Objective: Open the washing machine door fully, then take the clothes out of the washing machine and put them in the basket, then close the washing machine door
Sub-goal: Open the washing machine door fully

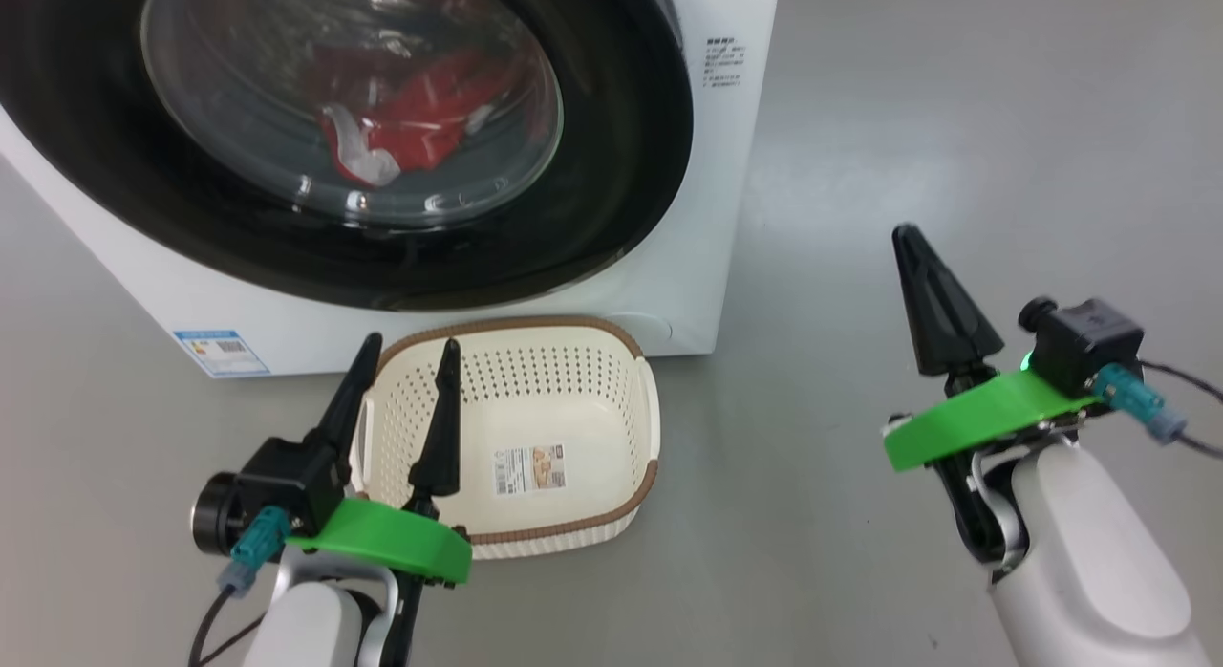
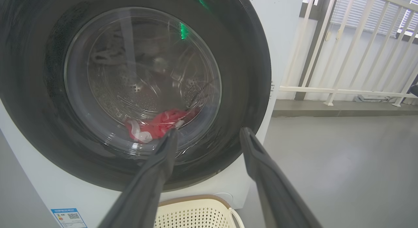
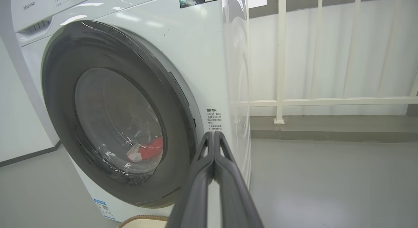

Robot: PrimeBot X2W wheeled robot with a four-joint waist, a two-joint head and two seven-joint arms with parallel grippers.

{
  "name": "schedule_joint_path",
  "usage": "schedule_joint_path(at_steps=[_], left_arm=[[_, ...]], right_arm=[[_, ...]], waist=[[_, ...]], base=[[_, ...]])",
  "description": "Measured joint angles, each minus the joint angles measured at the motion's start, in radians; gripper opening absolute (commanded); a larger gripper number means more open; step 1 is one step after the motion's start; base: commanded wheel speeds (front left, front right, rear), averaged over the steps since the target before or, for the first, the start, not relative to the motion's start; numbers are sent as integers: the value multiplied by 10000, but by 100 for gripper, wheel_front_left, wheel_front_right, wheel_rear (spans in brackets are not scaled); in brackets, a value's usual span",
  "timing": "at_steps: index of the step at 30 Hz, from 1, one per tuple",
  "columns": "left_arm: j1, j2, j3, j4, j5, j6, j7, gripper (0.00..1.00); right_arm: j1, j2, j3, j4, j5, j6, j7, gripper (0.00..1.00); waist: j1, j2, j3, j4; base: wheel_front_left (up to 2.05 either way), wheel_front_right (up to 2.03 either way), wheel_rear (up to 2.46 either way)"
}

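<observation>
The white washing machine [image 1: 707, 170] stands ahead with its round black-rimmed door [image 1: 611, 199] closed against its front. Red clothes with white patches [image 1: 420, 122] lie in the drum behind the glass, also seen as the clothes [image 2: 156, 125] in the left wrist view. The cream basket [image 1: 573, 399] with a brown rim sits on the floor just before the machine, empty. My left gripper [image 1: 409, 346] is open, its fingers over the basket's left side. My right gripper [image 1: 908, 232] is shut with nothing in it, over the floor to the right of the machine.
Grey floor [image 1: 955, 122] spreads to the right of the machine. A white railing [image 3: 281, 100] on a low step runs behind it. A blue label [image 1: 220, 352] is stuck low on the machine's front.
</observation>
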Motion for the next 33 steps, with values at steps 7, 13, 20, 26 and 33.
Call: schedule_joint_path(at_steps=[7,13,20,26,33], left_arm=[[-278,6,-77,-259,2,-13,-2,100],[-409,13,-182,-761,0,-13,-31,100],[-460,17,-318,-1386,0,-13,-42,100],[-656,17,-433,-1620,0,-12,-42,100],[-794,17,-543,-1764,2,-12,-42,100]], right_arm=[[-787,-27,230,201,2815,0,-2,0],[-1604,-52,545,617,4926,0,-2,0],[-2621,-113,738,500,8038,0,911,0],[-3058,-451,441,222,9478,0,1718,0],[-3751,-746,88,221,11179,-2,3258,0]], waist=[[0,0,561,219],[0,0,931,492],[0,0,1499,762],[0,0,1955,961],[0,0,2571,1243]], base=[[0,0,0],[0,0,0],[0,0,0],[0,0,0],[0,0,0]])
